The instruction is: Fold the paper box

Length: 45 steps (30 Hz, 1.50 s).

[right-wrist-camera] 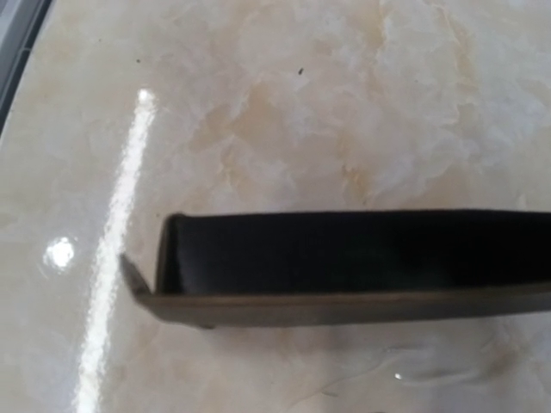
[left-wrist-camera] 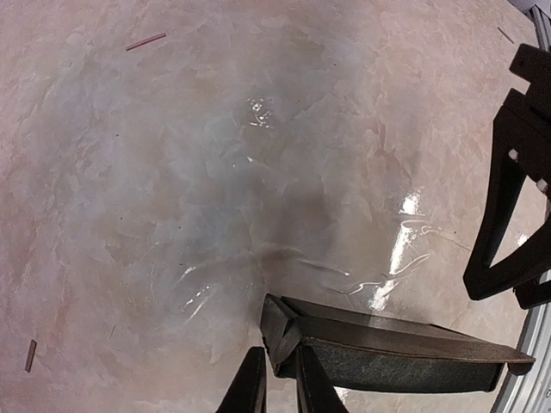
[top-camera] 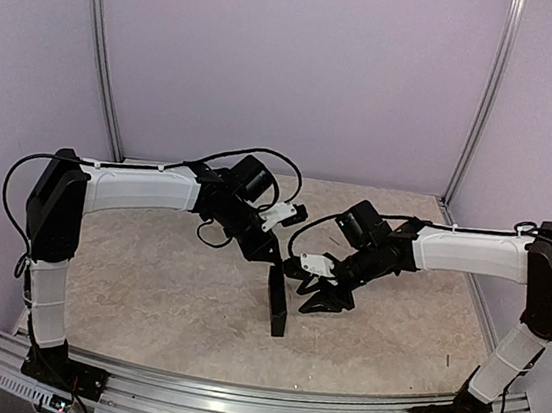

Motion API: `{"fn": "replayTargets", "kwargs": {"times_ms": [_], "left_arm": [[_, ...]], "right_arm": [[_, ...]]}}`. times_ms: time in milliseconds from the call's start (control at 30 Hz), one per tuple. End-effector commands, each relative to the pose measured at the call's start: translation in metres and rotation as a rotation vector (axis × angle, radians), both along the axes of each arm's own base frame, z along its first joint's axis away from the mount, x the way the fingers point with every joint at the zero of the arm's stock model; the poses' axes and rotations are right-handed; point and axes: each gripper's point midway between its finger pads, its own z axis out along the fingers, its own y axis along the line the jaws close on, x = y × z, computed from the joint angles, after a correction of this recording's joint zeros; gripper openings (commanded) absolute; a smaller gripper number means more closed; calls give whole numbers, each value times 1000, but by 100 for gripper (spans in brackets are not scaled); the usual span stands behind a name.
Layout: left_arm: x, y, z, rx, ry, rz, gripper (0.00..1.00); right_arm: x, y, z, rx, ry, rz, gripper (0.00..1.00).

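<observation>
The paper box (top-camera: 276, 307) is a slim black cardboard box held up at one end between the two arms, its long side pointing toward the near edge. My left gripper (top-camera: 270, 256) is at its far end. In the left wrist view the two fingers (left-wrist-camera: 250, 387) stand close together with the box's end flap (left-wrist-camera: 284, 331) pinched between them. My right gripper (top-camera: 317, 298) is just right of the box with its fingers (left-wrist-camera: 499, 215) spread, holding nothing. The right wrist view shows the box (right-wrist-camera: 344, 249) side-on with one end flap bent out; its own fingers are out of frame.
The beige marbled tabletop (top-camera: 146, 281) is enclosed by lilac walls with aluminium posts (top-camera: 103, 54) at the back corners. A metal rail (top-camera: 252, 405) runs along the near edge, holding both arm bases. Cables loop above both wrists.
</observation>
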Motion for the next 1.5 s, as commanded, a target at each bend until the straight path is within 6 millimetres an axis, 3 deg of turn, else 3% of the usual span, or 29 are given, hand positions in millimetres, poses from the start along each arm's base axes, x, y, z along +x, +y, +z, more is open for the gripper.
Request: {"fn": "replayTargets", "kwargs": {"times_ms": [0,333,467,1100,1467], "left_arm": [[-17,5,-11,23,53,-47,16],[-17,18,-11,33,12,-51,27],[-25,14,1,-17,4,-121,28],[-2,-3,-9,-37,15,-160,21],[-12,-14,-12,-56,57,-217,12]], "right_arm": [[-6,6,2,5,35,23,44],[-8,5,2,9,40,22,44],[-9,4,1,9,42,27,44],[-11,3,-1,5,49,33,44],[-10,4,-5,-2,55,34,44]]}}
